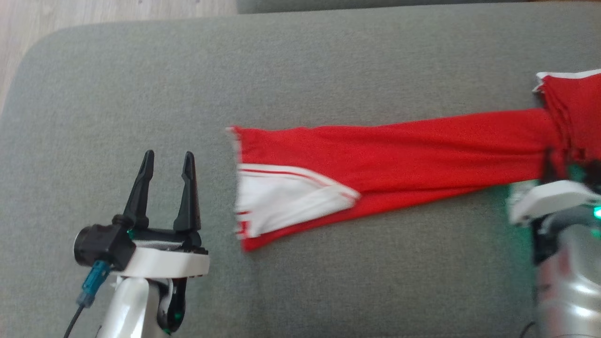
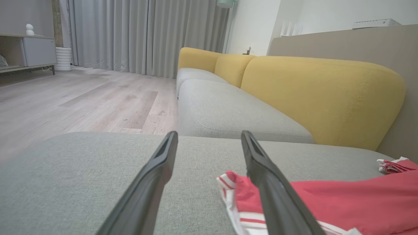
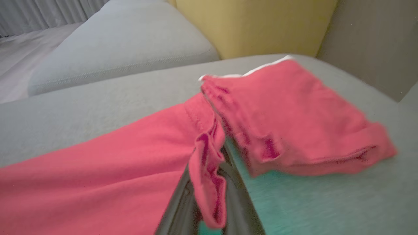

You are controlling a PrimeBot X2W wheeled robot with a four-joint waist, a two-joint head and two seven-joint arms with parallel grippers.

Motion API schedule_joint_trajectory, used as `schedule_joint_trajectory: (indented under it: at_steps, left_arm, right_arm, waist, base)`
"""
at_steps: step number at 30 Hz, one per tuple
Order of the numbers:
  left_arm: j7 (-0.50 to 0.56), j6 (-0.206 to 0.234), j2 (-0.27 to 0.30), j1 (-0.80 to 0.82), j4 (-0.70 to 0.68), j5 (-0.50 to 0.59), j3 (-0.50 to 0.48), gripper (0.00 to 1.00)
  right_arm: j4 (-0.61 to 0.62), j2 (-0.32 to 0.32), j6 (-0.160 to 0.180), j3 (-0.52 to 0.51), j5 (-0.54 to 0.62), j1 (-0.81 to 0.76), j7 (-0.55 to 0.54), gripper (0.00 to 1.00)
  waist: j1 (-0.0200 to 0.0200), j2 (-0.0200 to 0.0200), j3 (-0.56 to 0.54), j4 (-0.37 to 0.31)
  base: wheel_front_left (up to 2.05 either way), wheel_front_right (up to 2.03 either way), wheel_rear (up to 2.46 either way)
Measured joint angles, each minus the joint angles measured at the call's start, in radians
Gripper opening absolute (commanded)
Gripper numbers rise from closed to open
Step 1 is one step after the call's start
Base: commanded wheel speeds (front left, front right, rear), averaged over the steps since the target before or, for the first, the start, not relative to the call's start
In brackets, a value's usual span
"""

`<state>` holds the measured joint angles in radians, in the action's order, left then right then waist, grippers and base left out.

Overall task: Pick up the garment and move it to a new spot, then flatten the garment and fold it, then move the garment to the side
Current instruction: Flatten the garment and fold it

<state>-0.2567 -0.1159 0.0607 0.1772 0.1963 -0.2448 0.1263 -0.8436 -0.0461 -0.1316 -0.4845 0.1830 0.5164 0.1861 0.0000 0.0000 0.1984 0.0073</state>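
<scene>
Pinching a ridge of soft red knit, your right gripper (image 3: 209,182) has its fingers clenched on the garment (image 1: 399,145) by its gathered waist end. Your left gripper (image 1: 169,157) hangs released, fingers spread, near the cuff end but not touching it. I judge this to be the grasp for lifting; next, the right alone should fold its end over toward the cuff. The garment lies long and narrow across the grey woven cushion (image 1: 328,56), with a white striped panel (image 1: 281,202) at the cuff.

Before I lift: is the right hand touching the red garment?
Touching. The right wrist view shows a garment fold pinched between fingers of the right hand.
</scene>
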Motion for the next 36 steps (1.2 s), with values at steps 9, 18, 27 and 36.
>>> schedule_joint_trajectory:
  at_steps: [9, 18, 27, 36]
  left_arm:
    - [0.0, -0.008, -0.005, -0.023, 0.0, 0.008, -0.01, 1.0]
    - [0.0, -0.009, -0.008, -0.046, 0.009, 0.008, -0.008, 1.0]
    - [0.0, -0.009, -0.009, -0.086, 0.015, 0.008, -0.007, 1.0]
    - [0.0, -0.009, -0.009, -0.083, 0.018, 0.008, 0.007, 1.0]
  right_arm:
    - [0.141, -0.023, 0.0, -0.074, 0.064, -0.017, -0.014, 0.0]
    - [0.201, -0.01, 0.0, 0.168, -0.11, -0.016, -0.041, 0.0]
    - [0.303, -0.01, 0.0, 0.623, -0.453, -0.04, -0.114, 0.0]
    - [0.27, -0.011, 0.0, 0.914, -0.581, -0.063, -0.124, 0.0]
  waist:
    - [-0.0001, 0.0, -0.048, -0.031]
    - [-0.0001, 0.0, -0.102, -0.017]
    - [-0.0002, 0.0, -0.155, 0.028]
    - [0.0, 0.0, -0.156, 0.089]
  base:
    - [0.0, 0.0, 0.0]
    - [0.0, 0.0, 0.0]
    - [0.0, 0.0, 0.0]
    - [0.0, 0.0, 0.0]
